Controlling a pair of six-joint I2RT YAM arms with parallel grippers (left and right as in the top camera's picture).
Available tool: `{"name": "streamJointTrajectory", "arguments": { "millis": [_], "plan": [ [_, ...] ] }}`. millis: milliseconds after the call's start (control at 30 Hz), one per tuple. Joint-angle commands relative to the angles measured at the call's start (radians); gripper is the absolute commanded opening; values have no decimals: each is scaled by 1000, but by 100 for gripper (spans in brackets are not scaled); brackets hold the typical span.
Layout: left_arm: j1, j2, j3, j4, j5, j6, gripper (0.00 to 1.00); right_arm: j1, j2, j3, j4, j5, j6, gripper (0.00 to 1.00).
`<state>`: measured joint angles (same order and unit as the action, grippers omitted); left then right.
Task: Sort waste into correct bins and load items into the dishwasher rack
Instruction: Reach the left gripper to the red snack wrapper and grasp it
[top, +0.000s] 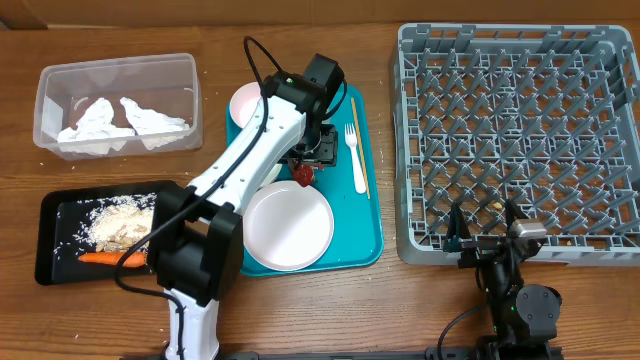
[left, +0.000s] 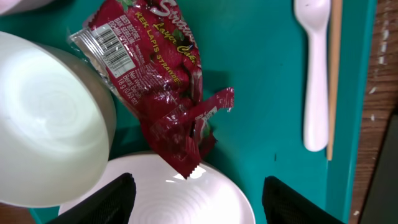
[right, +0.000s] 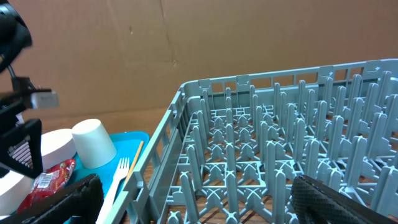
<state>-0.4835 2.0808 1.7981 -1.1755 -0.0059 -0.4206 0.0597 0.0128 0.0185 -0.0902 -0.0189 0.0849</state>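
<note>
A crinkled red wrapper (left: 163, 81) lies on the teal tray (top: 372, 235), between a white bowl (left: 43, 124) and the large white plate (top: 288, 225); its lower tip rests on the plate's rim. My left gripper (left: 196, 202) is open and empty, hovering just above the wrapper (top: 303, 176) and plate (left: 186, 196). A thin wooden stick (top: 354, 108) lies beside a white fork (top: 357, 160). A white cup (right: 93, 143) stands on the tray. My right gripper (right: 205, 205) is open and empty at the front edge of the grey dishwasher rack (top: 520, 130).
The clear tub (top: 118, 68) at the back left holds crumpled white napkins (top: 120, 120). The black tray (top: 55, 240) at the front left holds pale food scraps (top: 120, 222) and an orange carrot (top: 110, 258). My left arm crosses above the teal tray's left side.
</note>
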Motion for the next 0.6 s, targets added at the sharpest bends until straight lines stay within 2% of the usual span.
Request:
{"name": "streamJointTrajectory", "arguments": {
  "millis": [0,300,467,567],
  "plan": [
    [-18,73,-11,3,-19,-13,67,3,-9,-10,6,3,-3,100],
    [-35,146,-11,18,-20,-5,65,3,-9,-10,6,3,-3,100],
    [-35,146,-11,29,-20,-5,59,3,-9,-10,6,3,-3,100],
    [-35,148,-11,43,-21,18,53,3,-9,-10,6,3,-3,100]
  ]
}}
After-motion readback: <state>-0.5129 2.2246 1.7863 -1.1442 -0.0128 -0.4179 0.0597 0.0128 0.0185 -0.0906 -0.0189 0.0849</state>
